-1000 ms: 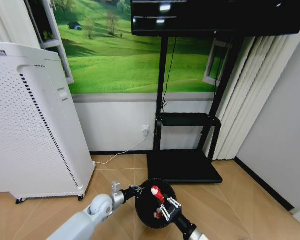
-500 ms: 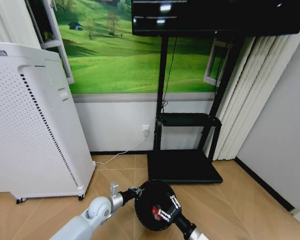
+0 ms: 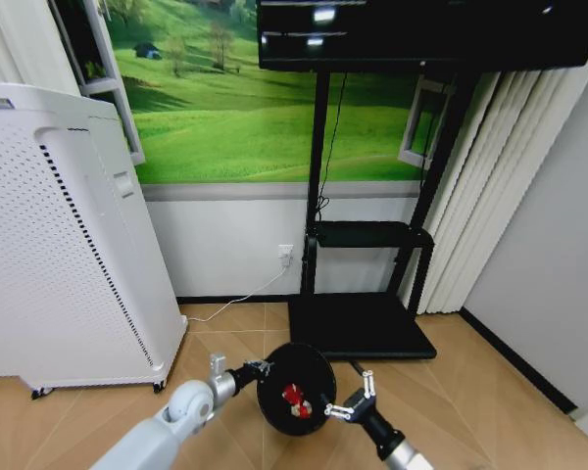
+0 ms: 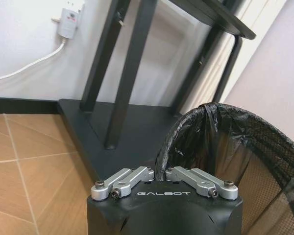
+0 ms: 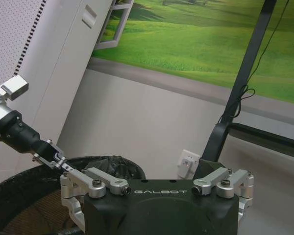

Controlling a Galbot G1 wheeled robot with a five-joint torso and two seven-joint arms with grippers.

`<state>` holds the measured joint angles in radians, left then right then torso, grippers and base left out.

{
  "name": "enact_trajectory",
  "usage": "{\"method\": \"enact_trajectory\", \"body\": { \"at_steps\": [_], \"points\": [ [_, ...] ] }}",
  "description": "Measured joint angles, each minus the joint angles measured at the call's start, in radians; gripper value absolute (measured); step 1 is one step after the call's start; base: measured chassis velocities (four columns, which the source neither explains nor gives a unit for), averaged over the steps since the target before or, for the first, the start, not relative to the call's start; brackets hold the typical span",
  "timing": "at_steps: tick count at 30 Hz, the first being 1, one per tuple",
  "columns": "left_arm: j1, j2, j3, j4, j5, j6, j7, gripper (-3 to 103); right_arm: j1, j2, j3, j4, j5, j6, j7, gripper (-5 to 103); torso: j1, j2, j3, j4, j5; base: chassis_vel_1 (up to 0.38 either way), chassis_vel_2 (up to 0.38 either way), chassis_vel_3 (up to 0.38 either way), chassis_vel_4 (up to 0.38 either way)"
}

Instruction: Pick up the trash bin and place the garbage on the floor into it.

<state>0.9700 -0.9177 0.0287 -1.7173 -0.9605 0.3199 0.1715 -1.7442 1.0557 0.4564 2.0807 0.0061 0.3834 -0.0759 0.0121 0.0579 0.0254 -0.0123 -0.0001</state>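
**Bin held aloft, red scraps inside**

While the left gripper (image 3: 258, 370) clamped the left rim of the trash bin (image 3: 296, 388), the bin hung above the floor (image 3: 451, 392) with its open mouth turned toward the head camera. Its fingers (image 4: 137, 175) were pinched together on the rim, where a black bag liner was folded over the mesh wall, as the left wrist view showed. Inside the bin lay two small red-and-white pieces of garbage (image 3: 292, 396), resting against the dark interior.

The right gripper (image 3: 352, 399) hovered just beside the bin's right edge, clear of the rim, with its two fingers spread apart and nothing between them. From the right wrist view, the bin's lined rim (image 5: 105, 164) sat just beyond those parted fingers (image 5: 95, 183), with the left arm's silver wrist reaching in from the side.

Behind the bin stood a black TV stand (image 3: 363, 294), its flat base resting on the parquet. A tall white air purifier (image 3: 64, 245) stood off to the robot's left, well apart from the bin. A white cable (image 3: 245, 296) ran from a wall socket down to the floor.
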Motion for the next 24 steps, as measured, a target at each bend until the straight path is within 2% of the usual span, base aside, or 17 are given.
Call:
{"method": "enact_trajectory", "body": {
  "at_steps": [6,14,18,19,24],
  "points": [
    [0.010,0.005,-0.014,-0.008,-0.009,0.000,-0.011,4,-0.008,0.018,0.021,-0.028,0.000,0.075,0.005,100,0.000,0.000,0.000,0.0001,-0.0001,-0.075,-0.079,0.082,0.077],
    [0.024,0.003,-0.025,-0.012,-0.010,-0.002,-0.022,4,0.006,0.043,0.081,-0.120,0.002,0.185,0.025,100,0.000,0.000,0.000,0.0000,0.0003,-0.176,-0.178,0.186,0.197],
    [0.028,-0.002,-0.027,-0.015,-0.012,-0.003,-0.026,4,0.016,0.048,0.113,-0.148,0.022,0.185,0.033,100,0.000,0.000,0.000,-0.0004,0.0001,-0.172,-0.196,0.154,0.176],
    [0.029,-0.002,-0.027,-0.016,-0.012,-0.004,-0.027,4,0.014,0.048,0.118,-0.152,0.029,0.180,0.037,100,0.000,0.000,0.000,-0.0004,0.0010,-0.098,-0.115,0.115,0.069],
    [0.032,-0.003,-0.031,-0.021,-0.013,-0.006,-0.031,4,0.005,0.050,0.129,-0.154,0.039,0.156,0.045,100,0.000,0.000,0.000,-0.0002,0.0000,0.004,-0.012,0.027,0.018]
  ]
}}
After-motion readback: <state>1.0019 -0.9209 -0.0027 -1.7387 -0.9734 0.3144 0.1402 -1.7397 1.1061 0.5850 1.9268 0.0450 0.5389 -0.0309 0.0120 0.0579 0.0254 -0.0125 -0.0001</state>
